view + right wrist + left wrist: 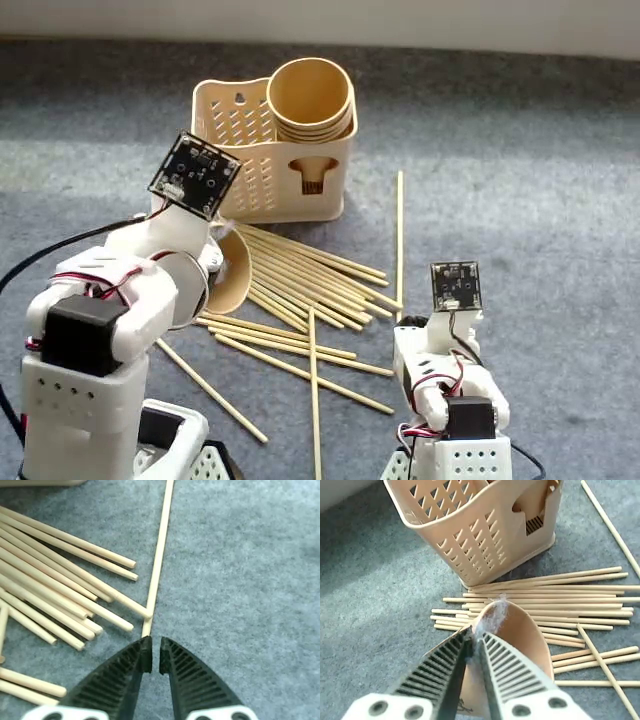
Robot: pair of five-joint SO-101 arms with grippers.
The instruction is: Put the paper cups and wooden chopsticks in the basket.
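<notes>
Left claw (476,637) clamped on paper cup (522,630) rim; right claw (151,652) nearly together, empty, tips near lone chopstick (159,555) end.

My left gripper (476,640) hangs over the table's near-left part, jaws pinched on the rim of a paper cup (522,632). My right gripper (151,656) sits low by the near edge, jaws almost together.

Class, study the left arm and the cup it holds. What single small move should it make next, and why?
Probably raise the left end effector, shut on the rim of the paper cup, toward the basket. The cup is outside the basket, over the loose chopsticks, and a stack of cups already sits in one compartment.
</notes>
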